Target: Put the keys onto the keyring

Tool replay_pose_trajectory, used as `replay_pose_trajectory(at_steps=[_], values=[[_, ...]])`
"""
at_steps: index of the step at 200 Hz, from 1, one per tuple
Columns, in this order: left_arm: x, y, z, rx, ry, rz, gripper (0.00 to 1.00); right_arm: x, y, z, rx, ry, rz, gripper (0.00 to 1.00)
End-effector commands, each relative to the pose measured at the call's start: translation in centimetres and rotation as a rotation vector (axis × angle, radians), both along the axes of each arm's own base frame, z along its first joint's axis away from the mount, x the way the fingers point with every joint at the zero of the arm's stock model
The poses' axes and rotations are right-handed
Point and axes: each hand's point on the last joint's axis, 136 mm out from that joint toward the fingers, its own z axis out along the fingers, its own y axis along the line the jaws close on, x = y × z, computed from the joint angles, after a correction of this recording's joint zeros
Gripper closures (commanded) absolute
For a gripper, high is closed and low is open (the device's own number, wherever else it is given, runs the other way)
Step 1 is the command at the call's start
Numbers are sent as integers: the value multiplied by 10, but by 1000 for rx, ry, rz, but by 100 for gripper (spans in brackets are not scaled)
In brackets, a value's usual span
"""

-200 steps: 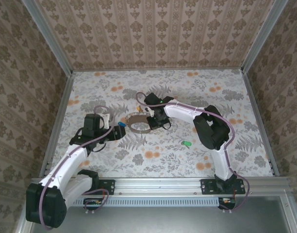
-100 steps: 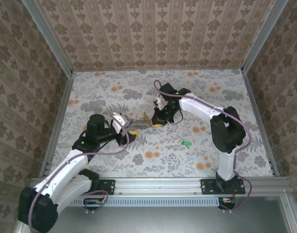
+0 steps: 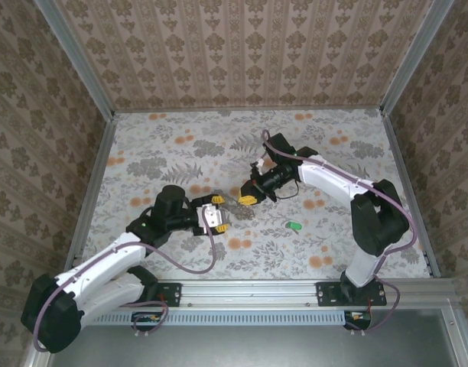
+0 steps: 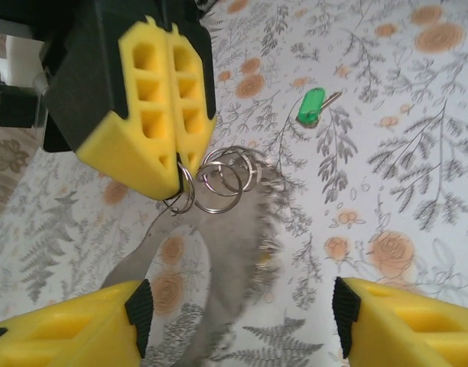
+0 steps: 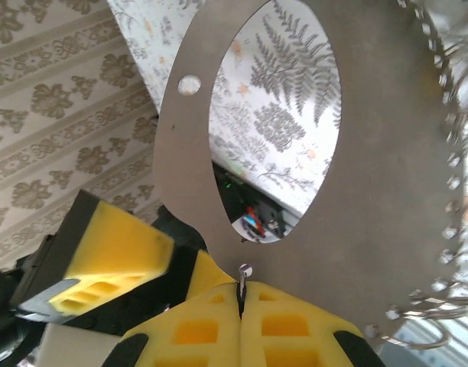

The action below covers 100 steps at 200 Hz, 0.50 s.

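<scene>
holds a thin brownish-grey flat flexible keyring [image 3: 232, 205] in the black right gripper [image 3: 248, 199] with yellow ribbed pads, near the middle of the white floral-patterned table [image 3: 333, 252]. presses those pads flat together, no gap, on a small wire ring at the band's edge.

from the right wrist: right gripper [image 5: 240, 300] sealed on that little ring at the outer edge of the keyring [image 5: 387, 191]. wide oval opening, one round hole punched through the band, a row of tiny wire loops along the outer edge.

from the left wrist: right gripper [image 4: 175, 180] reaching in from the upper left, nipping a cluster of silver split rings [image 4: 222, 180] at the top of the keyring [image 4: 234, 252], blurred below. cannot tell whether the band's lower end touches the table.

poises the black left gripper [image 3: 217, 216] just beside the keyring, facing the right gripper. spreads its yellow fingers [image 4: 81, 329] wide apart, gripping nothing, with the band in view between them and clear of both.

a small metal key with a green plastic head [image 3: 294, 225] lying loose on the table, to the right of the grippers and nearer the arm bases, well apart from the keyring; also in the left wrist view [image 4: 311, 105], beyond the rings.
</scene>
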Motion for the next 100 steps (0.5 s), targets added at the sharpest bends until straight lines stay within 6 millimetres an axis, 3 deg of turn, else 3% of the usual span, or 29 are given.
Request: replay_pose_trajectory(at_steps=[1, 53, 67, 100], values=[[11, -4, 10, 3, -188, -16, 38, -9, 4, 24, 75, 68, -27, 100], [10, -21, 21, -60, -285, -55, 52, -5, 8, 31, 134, 121, -122, 100], [7, -25, 19, -55, -286, -97, 66, -7, 9, 32, 137, 121, -120, 100], [5, -32, 20, -79, -260, -126, 68, -11, 12, 30, 141, 140, -114, 100]])
